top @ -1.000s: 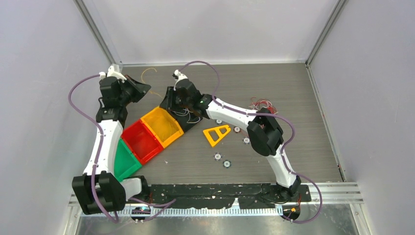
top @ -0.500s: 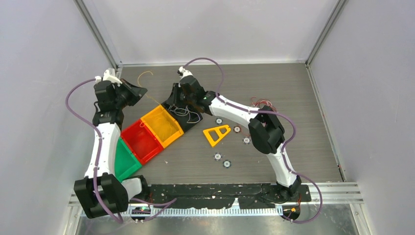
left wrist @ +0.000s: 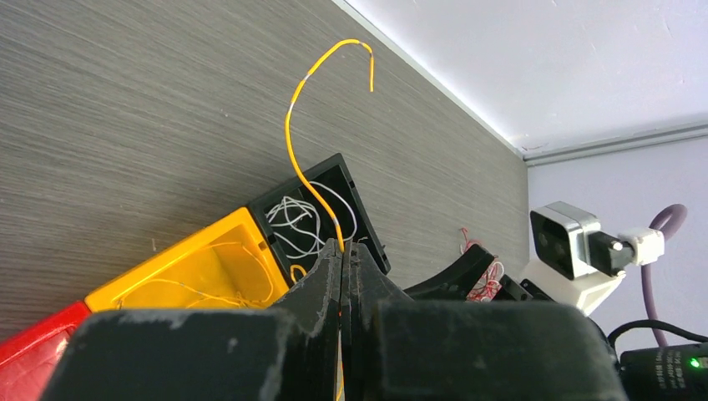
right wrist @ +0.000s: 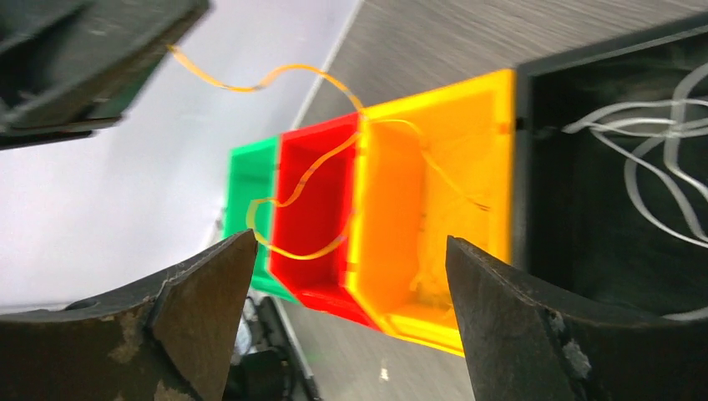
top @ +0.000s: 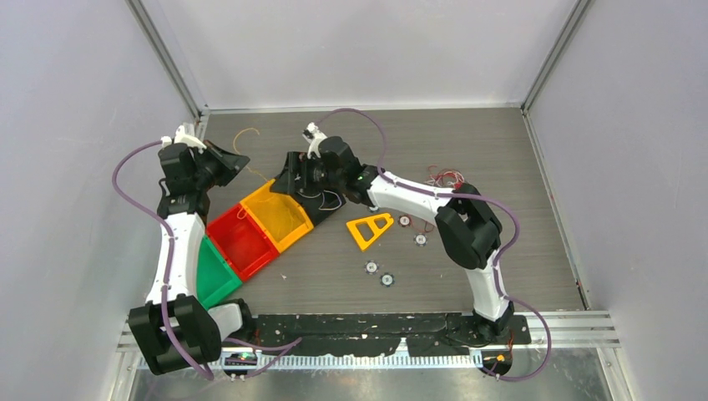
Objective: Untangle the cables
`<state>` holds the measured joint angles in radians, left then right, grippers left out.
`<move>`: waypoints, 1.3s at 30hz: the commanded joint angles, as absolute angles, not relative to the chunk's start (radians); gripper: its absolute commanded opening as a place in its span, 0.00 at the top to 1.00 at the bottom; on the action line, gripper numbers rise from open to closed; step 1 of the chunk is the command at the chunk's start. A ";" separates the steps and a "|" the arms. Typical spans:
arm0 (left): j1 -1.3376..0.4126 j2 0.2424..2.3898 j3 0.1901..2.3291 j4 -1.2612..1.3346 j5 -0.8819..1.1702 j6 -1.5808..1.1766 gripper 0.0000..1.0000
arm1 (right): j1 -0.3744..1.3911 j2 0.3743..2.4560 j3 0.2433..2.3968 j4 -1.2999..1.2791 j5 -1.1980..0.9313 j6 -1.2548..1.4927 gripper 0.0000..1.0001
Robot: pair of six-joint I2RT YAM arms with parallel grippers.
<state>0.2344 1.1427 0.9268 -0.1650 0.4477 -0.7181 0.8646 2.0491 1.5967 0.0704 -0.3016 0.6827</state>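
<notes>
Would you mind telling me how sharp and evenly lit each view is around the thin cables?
Left wrist view: the yellow cable and the table grain are crisp, while the left gripper, shut on the cable, is soft. Right wrist view: the yellow bin glows oversaturated, with the open right gripper dark against it. Top view: even light, no glare, that cable barely resolved.

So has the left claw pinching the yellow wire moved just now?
Yes, slightly. Against the yellow bin, the left gripper has shifted left and a bit towards the table's near edge, taking the yellow wire along.
</notes>
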 commanded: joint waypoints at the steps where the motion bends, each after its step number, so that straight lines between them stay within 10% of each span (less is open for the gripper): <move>1: 0.239 1.133 0.939 -0.111 0.470 -0.721 1.00 | 0.882 2.021 1.601 0.269 -0.432 0.845 0.10; 17: 0.239 1.125 0.949 -0.109 0.489 -0.718 1.00 | 0.896 2.163 1.703 0.191 -0.392 0.961 0.34; 23: 0.241 1.124 0.950 -0.107 0.495 -0.715 1.00 | 0.895 2.115 1.692 0.182 -0.421 0.883 0.20; 39: 0.243 1.131 0.976 -0.113 0.494 -0.719 1.00 | 0.830 1.946 1.620 0.068 -0.406 0.770 0.27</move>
<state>0.2363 1.1427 0.9298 -0.1612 0.4755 -0.7219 0.8551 1.9926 1.6524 0.1310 -0.4484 0.8059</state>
